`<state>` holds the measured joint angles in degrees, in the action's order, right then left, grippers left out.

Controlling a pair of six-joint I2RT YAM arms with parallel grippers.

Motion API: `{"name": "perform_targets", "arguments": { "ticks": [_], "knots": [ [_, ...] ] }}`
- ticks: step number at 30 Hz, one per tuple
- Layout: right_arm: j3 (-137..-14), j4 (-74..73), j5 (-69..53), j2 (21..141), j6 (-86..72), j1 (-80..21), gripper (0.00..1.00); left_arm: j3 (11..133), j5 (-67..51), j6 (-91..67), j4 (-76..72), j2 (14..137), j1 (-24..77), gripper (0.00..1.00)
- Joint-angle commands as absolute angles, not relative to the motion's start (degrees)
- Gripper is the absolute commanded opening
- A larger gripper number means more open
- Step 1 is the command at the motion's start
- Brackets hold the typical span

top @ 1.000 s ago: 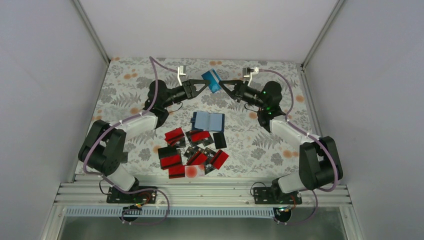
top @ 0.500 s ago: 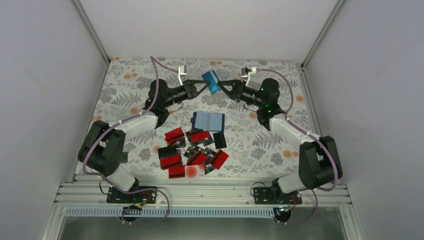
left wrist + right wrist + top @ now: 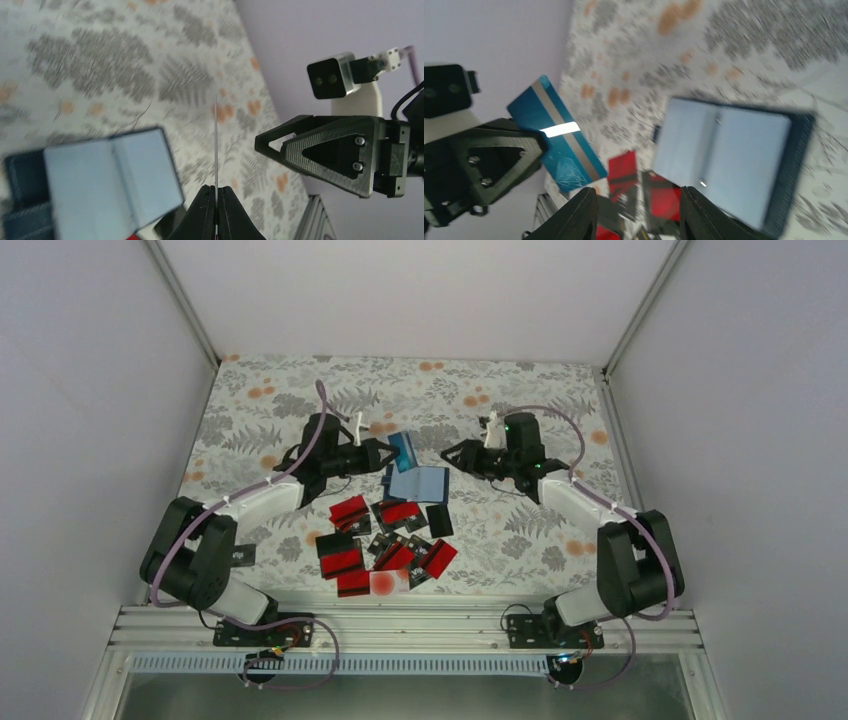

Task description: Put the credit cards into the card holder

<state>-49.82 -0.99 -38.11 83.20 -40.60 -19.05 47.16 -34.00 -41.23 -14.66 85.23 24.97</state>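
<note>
Floral tablecloth (image 3: 260, 410), pale walls (image 3: 420, 290), aluminium frame (image 3: 181, 300)

The card holder (image 3: 420, 483) lies open on the table (image 3: 560, 430); the credit cards (image 3: 385, 548) lie scattered just near of it, and a lone card (image 3: 404, 448) hangs above its far-left corner.

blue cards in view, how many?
1: the blue card, in the jaws of the left gripper, near the open card holder. More could hide under the card pile.

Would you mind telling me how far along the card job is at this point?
Done: the card holder lies open, though no card shows in it. In hand: the left gripper is shut on the blue card; the right gripper is open and empty. Left: the red and black cards lying loose beside the holder.
</note>
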Motion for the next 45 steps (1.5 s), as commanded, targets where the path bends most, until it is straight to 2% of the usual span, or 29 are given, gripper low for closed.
{"name": "perform_targets", "arguments": {
  "ticks": [1,11,28,45],
  "knots": [
    [-45.97,-4.08,-36.75,85.79,-35.96,-18.87,0.42,44.92,-33.49,-36.53,-9.78,86.79,24.79,0.02],
    [-44.41,-1.70,-36.21,92.89,-34.56,-18.90,0.30,44.73,-35.31,-38.84,-15.71,94.18,24.92,0.02],
    [-45.27,0.41,-35.69,101.73,-33.11,-18.81,0.24,49.34,-36.89,-39.17,-17.34,103.65,25.18,0.02],
    [-45.56,0.56,-36.13,103.84,-32.70,-18.74,0.20,51.41,-37.64,-39.20,-17.32,107.76,25.83,0.02]
  ]
}}
